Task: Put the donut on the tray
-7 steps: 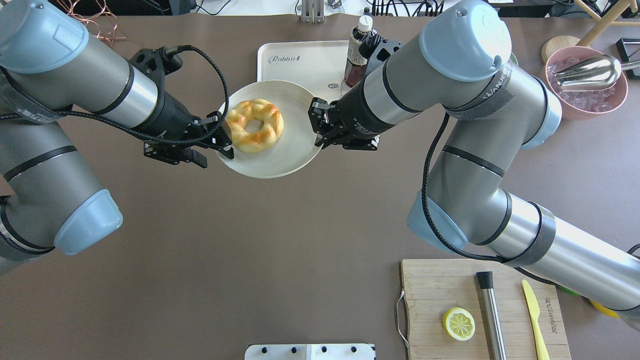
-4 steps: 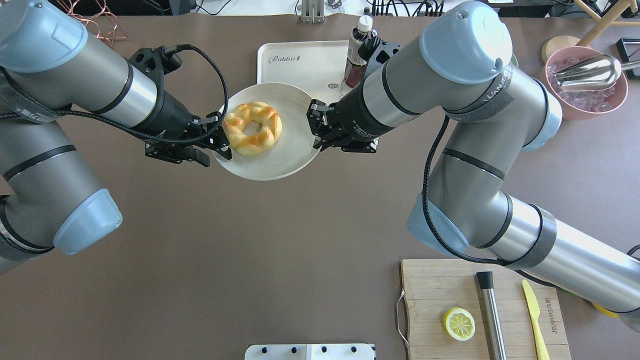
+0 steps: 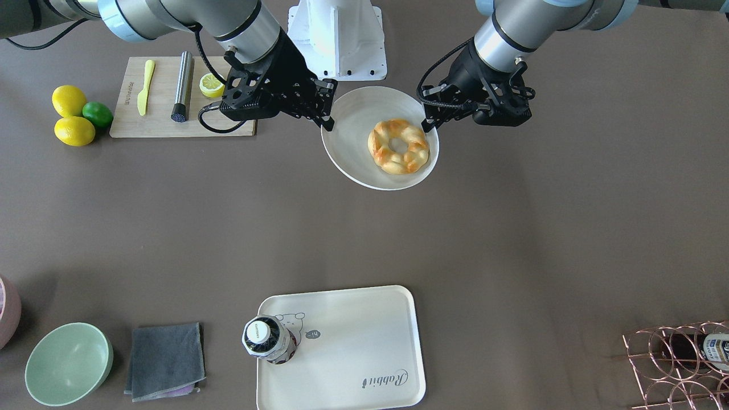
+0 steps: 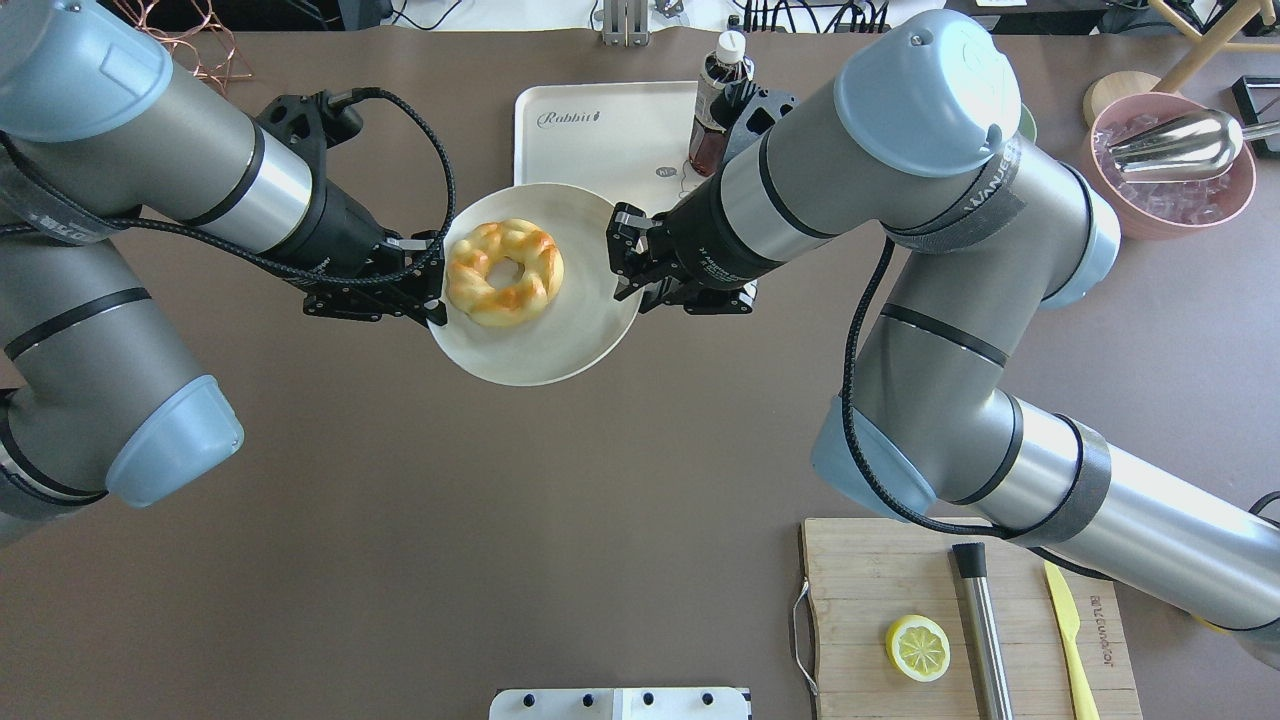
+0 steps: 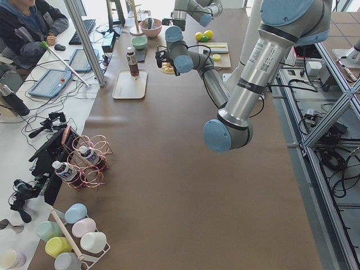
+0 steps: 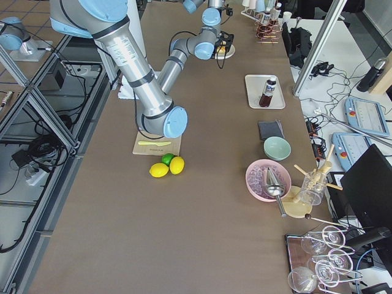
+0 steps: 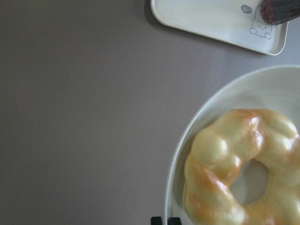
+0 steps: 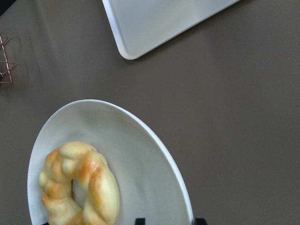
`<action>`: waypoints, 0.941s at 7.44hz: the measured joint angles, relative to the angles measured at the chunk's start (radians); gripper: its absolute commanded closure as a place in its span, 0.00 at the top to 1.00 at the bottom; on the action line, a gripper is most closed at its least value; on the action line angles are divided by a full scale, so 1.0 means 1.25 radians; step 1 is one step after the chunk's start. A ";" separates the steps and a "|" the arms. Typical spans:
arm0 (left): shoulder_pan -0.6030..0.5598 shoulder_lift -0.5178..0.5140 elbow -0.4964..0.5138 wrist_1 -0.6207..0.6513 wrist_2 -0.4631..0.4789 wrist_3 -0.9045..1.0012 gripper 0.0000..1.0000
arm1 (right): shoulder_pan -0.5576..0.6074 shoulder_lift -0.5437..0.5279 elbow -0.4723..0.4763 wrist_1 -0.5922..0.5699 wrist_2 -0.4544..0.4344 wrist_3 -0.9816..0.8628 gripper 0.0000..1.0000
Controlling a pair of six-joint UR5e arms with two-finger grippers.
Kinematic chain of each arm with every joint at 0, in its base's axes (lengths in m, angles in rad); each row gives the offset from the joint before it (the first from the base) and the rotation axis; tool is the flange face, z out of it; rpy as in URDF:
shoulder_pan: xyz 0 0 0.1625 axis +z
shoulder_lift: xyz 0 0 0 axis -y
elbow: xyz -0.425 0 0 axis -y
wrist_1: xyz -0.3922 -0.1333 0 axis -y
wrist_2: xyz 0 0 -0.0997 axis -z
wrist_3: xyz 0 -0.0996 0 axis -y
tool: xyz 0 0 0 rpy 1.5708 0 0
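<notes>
The golden twisted donut [image 4: 505,272] lies on a round white plate [image 4: 550,345] held above the table. My left gripper [image 4: 435,292] is shut on the plate's left rim, and my right gripper [image 4: 622,262] is opening at its right rim. In the front view the donut [image 3: 398,146] sits on the plate's [image 3: 353,134] right half, near the left gripper [image 3: 431,118]; the right gripper [image 3: 327,117] is at the other rim. The cream tray [image 4: 600,130] lies beyond the plate, on the far side [image 3: 353,347]. The wrist views show the donut [image 7: 243,168] [image 8: 79,187] and a tray corner [image 7: 211,16] [image 8: 159,23].
A dark bottle [image 4: 715,100] [image 3: 265,339] stands on the tray's corner by the bear drawing. A wooden cutting board [image 4: 860,600] with a lemon half [image 4: 918,648], a metal rod and a yellow knife lies at the near right. A pink bowl [image 4: 1170,200] stands far right.
The plate with the donut has moved a little toward the robot, with the right gripper moving along with it.
</notes>
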 measured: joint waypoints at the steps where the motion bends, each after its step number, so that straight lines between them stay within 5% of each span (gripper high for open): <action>1: 0.000 -0.001 0.005 -0.001 0.002 0.002 0.00 | 0.000 0.001 0.004 0.000 -0.003 0.000 1.00; 4: -0.029 -0.035 0.119 -0.093 0.004 0.004 0.00 | 0.017 -0.020 0.030 -0.004 -0.001 -0.001 1.00; 7: -0.069 -0.158 0.392 -0.247 0.006 -0.039 0.00 | 0.046 -0.148 0.106 -0.004 0.004 -0.007 1.00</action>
